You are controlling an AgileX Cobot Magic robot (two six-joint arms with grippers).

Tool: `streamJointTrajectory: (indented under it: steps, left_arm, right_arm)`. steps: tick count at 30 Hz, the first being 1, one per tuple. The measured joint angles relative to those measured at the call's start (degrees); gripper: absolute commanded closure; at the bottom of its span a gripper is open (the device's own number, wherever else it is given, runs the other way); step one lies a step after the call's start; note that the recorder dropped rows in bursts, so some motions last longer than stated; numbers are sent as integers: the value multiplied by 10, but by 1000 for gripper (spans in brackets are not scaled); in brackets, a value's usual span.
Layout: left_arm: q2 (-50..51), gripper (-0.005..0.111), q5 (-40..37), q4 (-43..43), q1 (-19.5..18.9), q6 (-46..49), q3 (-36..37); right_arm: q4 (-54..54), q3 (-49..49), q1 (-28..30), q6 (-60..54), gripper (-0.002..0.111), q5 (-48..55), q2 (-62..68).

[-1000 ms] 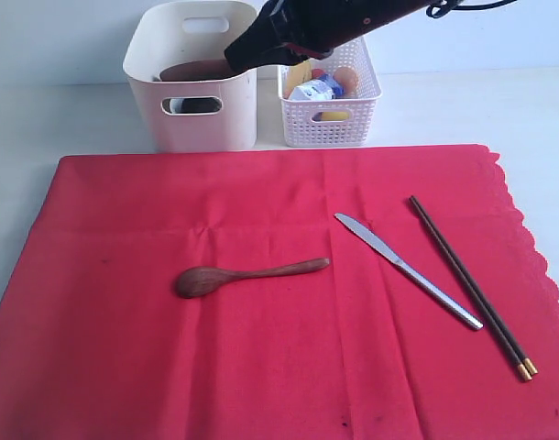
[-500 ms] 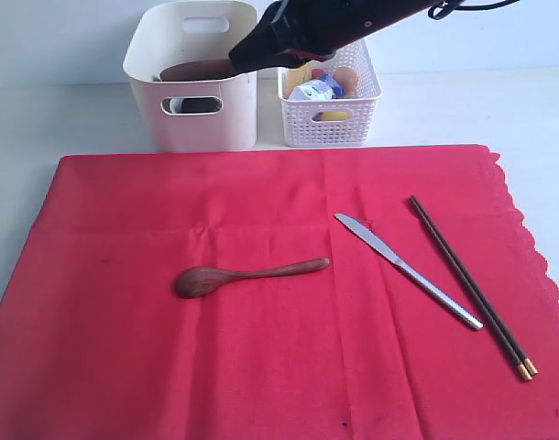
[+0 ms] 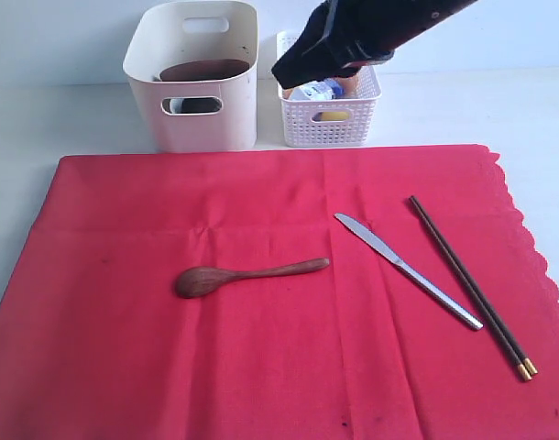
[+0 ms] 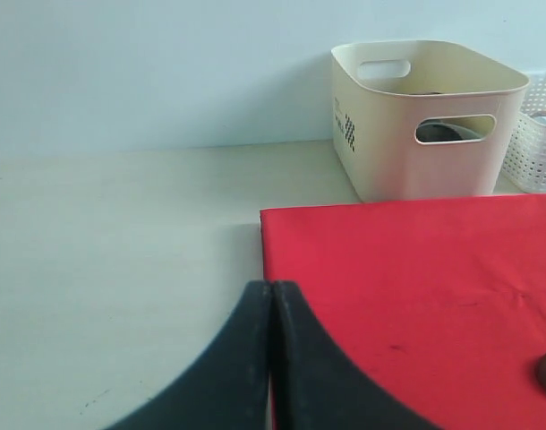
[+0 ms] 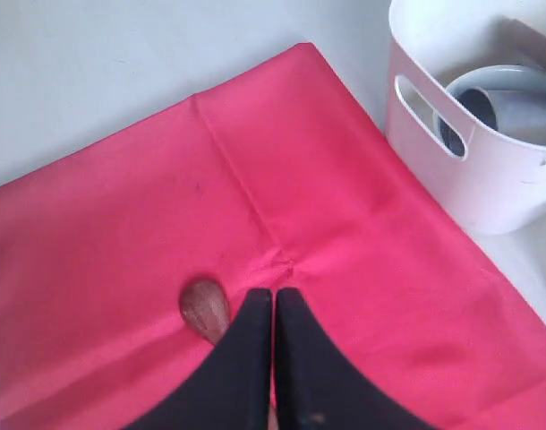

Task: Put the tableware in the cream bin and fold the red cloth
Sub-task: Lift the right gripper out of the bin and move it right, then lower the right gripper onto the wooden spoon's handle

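Observation:
The red cloth (image 3: 261,357) lies spread flat over most of the table. On it rest a brown wooden spoon (image 3: 247,275), a steel knife (image 3: 408,270) and dark chopsticks (image 3: 469,286) with gold tips. The cream bin (image 3: 206,124) stands behind the cloth with a round brown plate (image 3: 204,70) inside. A greyish round vessel (image 5: 506,112) also lies in it. My right gripper (image 3: 287,73) hangs shut and empty high over the white basket; the spoon's bowl (image 5: 204,309) shows beside its tips (image 5: 273,294). My left gripper (image 4: 271,288) is shut and empty at the cloth's left edge (image 4: 266,242).
A white lattice basket (image 3: 330,124) with food items stands right of the cream bin, partly covered by my right arm. Bare pale table (image 4: 121,233) stretches left of the cloth. The cloth's scalloped edge (image 3: 527,238) runs along the right side.
My right arm has swung to the right, from above the cream bin's rim to above the white basket, still shut. Spoon, knife and chopsticks have not moved.

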State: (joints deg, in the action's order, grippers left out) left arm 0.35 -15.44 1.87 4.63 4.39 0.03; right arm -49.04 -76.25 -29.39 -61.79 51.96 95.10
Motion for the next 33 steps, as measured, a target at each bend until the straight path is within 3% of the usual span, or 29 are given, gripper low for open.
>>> streamJointTrajectory:
  steps: [9,16,28,33]
  left_arm:
    - [0,106,0,0,0,0,0]
    - [0,106,0,0,0,0,0]
    - [0,106,0,0,0,0,0]
    - [0,106,0,0,0,0,0]
  right_arm:
    - [-19,168,0,-5,107,-69,-119]
    - [-25,276,-7,-18,107,-116,-131]
    - [-32,308,-176,-31,105,-243,-12]
    - [-33,308,-235,-31,82,-328,46]
